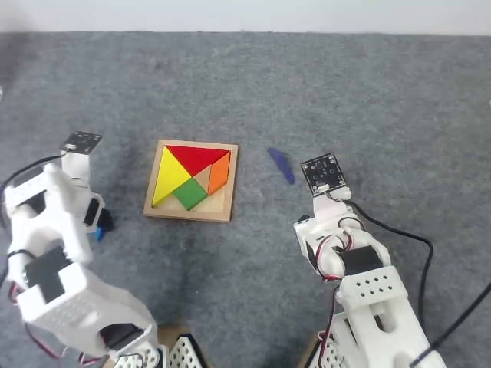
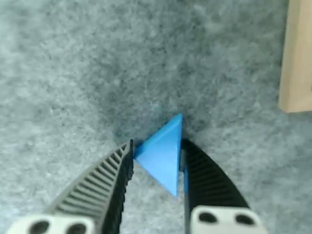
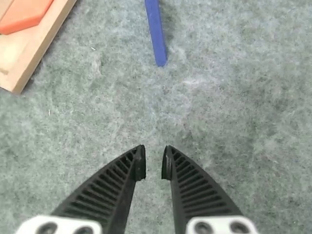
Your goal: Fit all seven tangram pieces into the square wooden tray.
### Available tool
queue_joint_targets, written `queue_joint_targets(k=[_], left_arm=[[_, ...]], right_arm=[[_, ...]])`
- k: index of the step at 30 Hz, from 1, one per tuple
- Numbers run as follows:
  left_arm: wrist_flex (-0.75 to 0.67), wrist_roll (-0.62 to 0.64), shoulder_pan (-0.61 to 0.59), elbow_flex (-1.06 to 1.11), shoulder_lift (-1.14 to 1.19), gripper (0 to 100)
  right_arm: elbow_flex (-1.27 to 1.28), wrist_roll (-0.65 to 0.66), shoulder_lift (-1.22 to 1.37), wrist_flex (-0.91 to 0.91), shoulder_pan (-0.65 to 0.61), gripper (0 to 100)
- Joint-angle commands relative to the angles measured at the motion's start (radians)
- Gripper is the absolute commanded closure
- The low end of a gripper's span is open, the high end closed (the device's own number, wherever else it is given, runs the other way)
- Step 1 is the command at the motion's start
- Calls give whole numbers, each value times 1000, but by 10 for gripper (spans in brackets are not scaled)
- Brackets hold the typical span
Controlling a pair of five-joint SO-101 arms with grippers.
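The square wooden tray (image 1: 221, 205) lies mid-table and holds a red triangle (image 1: 196, 157), a yellow triangle (image 1: 168, 181), a green piece (image 1: 190, 195) and an orange piece (image 1: 219, 173). Left of the tray, my left gripper (image 2: 157, 148) is shut on a light blue triangle (image 2: 163, 152), held flat at the carpet, also seen as a blue speck (image 1: 100, 231). A dark blue piece (image 1: 281, 165) lies on the carpet right of the tray. Short of the dark blue piece (image 3: 155, 30), my right gripper (image 3: 153, 162) has its jaws almost together with nothing between them.
Grey carpet covers the table. The tray's edge (image 2: 295, 58) stands close beyond the left gripper, and its corner (image 3: 24, 63) lies off to one side of the right gripper. The right arm (image 1: 347, 257) sits at the front right, the left arm (image 1: 47, 230) at the front left.
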Motion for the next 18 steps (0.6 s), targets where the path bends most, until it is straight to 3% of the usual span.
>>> queue_joint_targets(k=[1, 13, 18], left_arm=[[-15, 37, -8, -19, 0, 891], [170, 32, 49, -199, -3, 891], [278, -11, 126, -285, -3, 891]], right_arm=[[-9, 14, -16, 12, 1, 916], [-9, 14, -16, 12, 1, 916], [-11, 14, -16, 10, 1, 916]])
